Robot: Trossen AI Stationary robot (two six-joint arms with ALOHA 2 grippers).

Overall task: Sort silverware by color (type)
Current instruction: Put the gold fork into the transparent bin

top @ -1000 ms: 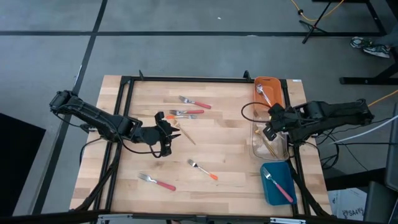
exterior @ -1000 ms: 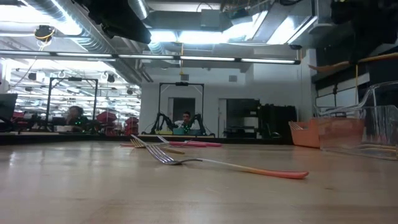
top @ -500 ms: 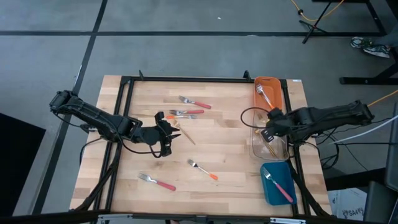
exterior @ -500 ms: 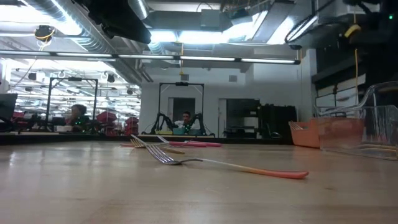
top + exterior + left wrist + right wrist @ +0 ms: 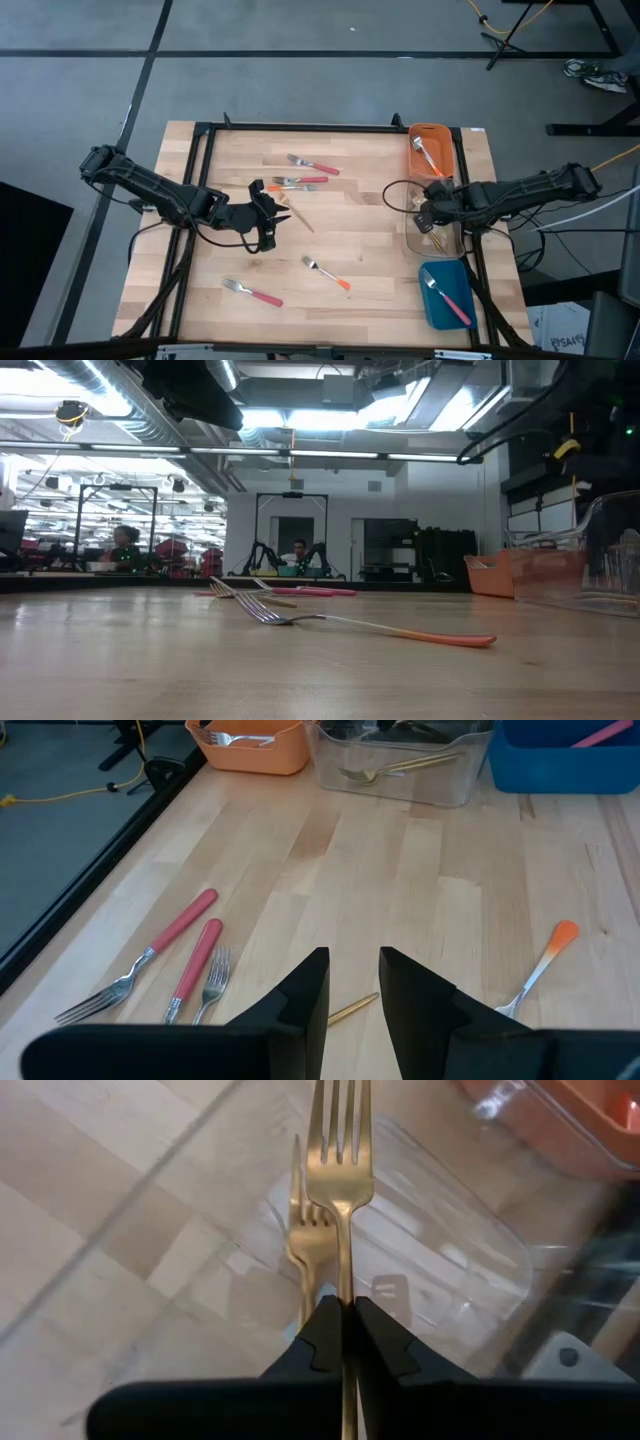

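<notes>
Right wrist view: right gripper (image 5: pixel 345 1330) clamped on gold fork (image 5: pixel 338 1140) over clear bin (image 5: pixel 470 1250); left gripper (image 5: pixel 352 982) narrowly parted.

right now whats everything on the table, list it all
orange bin: one, far right edge, silver fork inside
clear bin: one, middle right edge, gold fork lying inside
blue bin: one, near right corner, pink-handled fork inside
pink-handled forks: three loose, two mid-table far side, one near left
orange-handled forks: two loose, one near centre, one beside the far pink-handled ones
gold utensil: one, under the left gripper
left gripper: open, mid-table
right gripper: shut on gold fork, over the clear bin
</notes>
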